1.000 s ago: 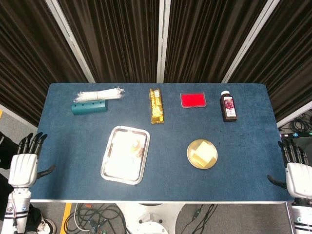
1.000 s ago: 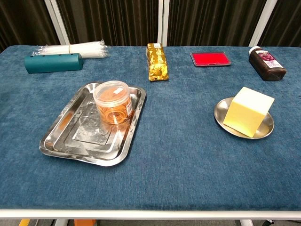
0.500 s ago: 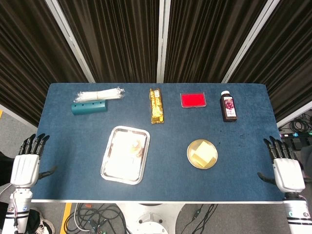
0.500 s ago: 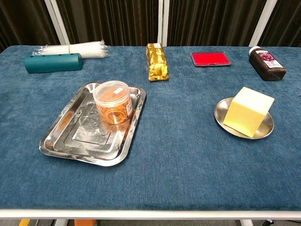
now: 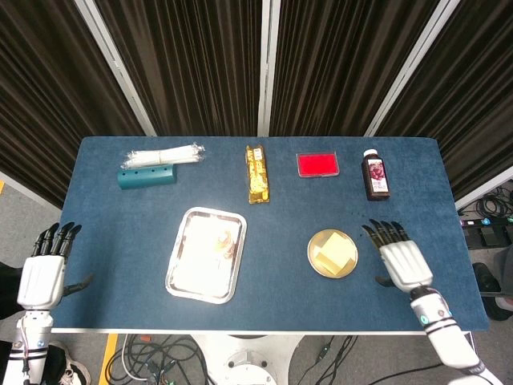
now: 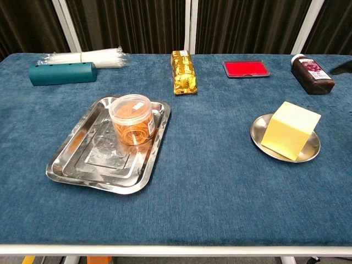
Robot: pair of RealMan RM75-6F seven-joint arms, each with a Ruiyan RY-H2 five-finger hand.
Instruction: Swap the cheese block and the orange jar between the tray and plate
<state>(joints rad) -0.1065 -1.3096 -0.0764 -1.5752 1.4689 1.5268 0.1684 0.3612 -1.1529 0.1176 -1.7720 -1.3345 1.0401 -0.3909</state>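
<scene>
I am hovering my right hand (image 5: 403,261), fingers spread and holding nothing, just right of the plate (image 5: 315,255) where the cheese block (image 5: 332,253) is sitting, while the orange jar (image 6: 131,119) is standing on the tray (image 5: 180,272) well left of that plate, nearer my empty, open left hand (image 5: 42,275).

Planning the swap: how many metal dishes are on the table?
2. The tray lies left of centre and holds the jar; the round plate sits to the right and carries the cheese. Nothing seems to hide another.
</scene>
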